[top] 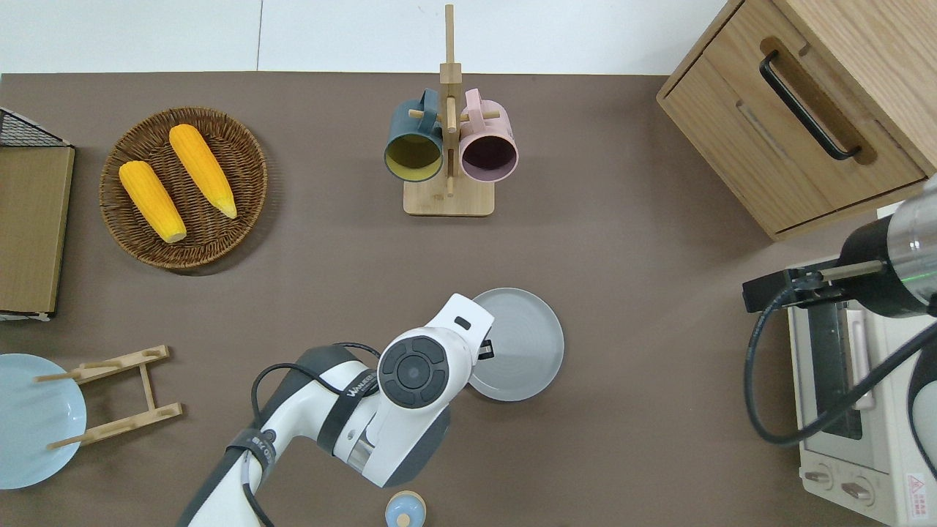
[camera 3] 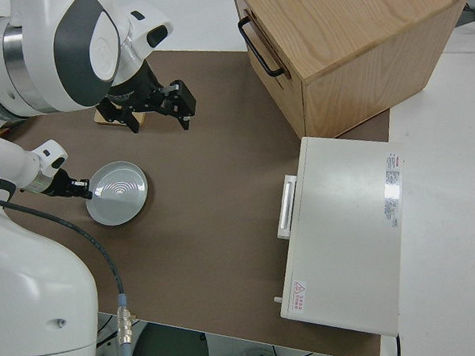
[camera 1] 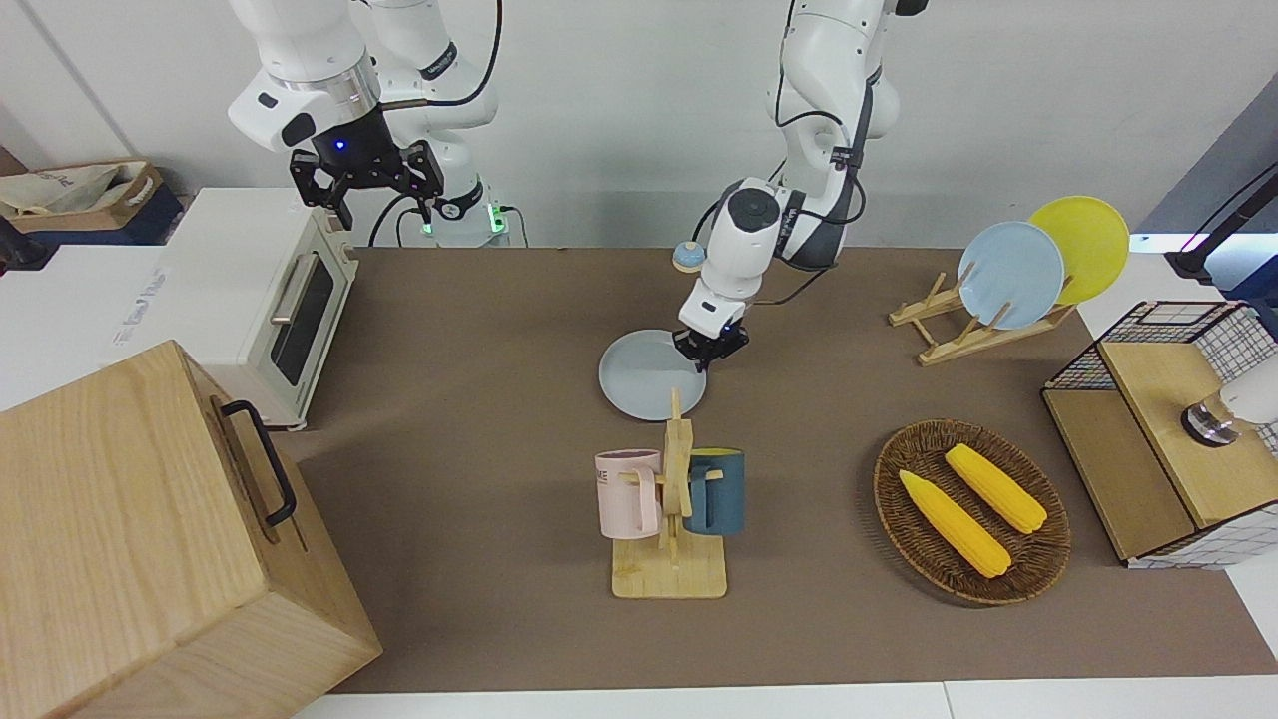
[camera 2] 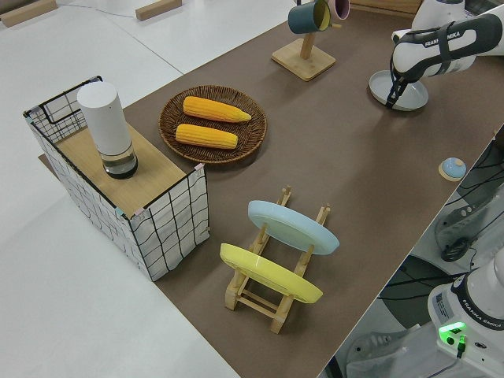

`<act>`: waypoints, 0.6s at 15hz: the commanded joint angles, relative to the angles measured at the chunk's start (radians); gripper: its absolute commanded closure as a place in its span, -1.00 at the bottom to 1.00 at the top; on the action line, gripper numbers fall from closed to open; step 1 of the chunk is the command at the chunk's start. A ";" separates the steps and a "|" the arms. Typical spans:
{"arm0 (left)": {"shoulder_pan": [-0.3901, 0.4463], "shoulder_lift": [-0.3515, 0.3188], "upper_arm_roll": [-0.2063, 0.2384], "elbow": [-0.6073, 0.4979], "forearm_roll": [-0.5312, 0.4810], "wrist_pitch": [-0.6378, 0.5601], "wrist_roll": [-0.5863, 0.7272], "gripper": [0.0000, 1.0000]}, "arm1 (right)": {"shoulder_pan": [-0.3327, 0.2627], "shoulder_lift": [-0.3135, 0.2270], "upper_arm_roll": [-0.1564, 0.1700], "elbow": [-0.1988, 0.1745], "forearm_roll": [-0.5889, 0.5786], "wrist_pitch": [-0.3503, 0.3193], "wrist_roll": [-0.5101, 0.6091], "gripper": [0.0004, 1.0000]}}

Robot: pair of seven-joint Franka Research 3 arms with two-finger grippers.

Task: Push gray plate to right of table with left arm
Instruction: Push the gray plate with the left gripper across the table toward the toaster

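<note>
The gray plate (camera 1: pixel 647 375) lies flat on the brown table (camera 1: pixel 479 350) near its middle, nearer to the robots than the mug rack. It also shows in the overhead view (top: pixel 523 344) and the right side view (camera 3: pixel 119 192). My left gripper (camera 1: pixel 711 347) is low at the table, against the plate's rim on the side toward the left arm's end (top: pixel 484 350). My right gripper (camera 1: pixel 366 185) is open and empty, and that arm is parked.
A mug rack (top: pixel 448 146) with two mugs stands farther from the robots than the plate. A toaster oven (top: pixel 849 410) and a wooden cabinet (top: pixel 805 110) fill the right arm's end. A corn basket (top: pixel 183 187), plate rack (camera 1: pixel 1008 275) and small bell (top: pixel 405 509) are also here.
</note>
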 commanded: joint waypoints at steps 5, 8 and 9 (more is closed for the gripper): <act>-0.153 0.118 0.011 0.152 0.003 0.003 -0.193 1.00 | -0.011 -0.008 0.006 -0.001 0.008 -0.012 -0.003 -0.97; -0.198 0.164 0.011 0.218 0.012 0.000 -0.243 1.00 | -0.011 -0.008 0.006 0.001 0.008 -0.012 -0.003 -0.97; -0.209 0.172 0.011 0.237 0.020 -0.002 -0.259 1.00 | -0.011 -0.008 0.006 -0.001 0.008 -0.012 -0.003 -0.97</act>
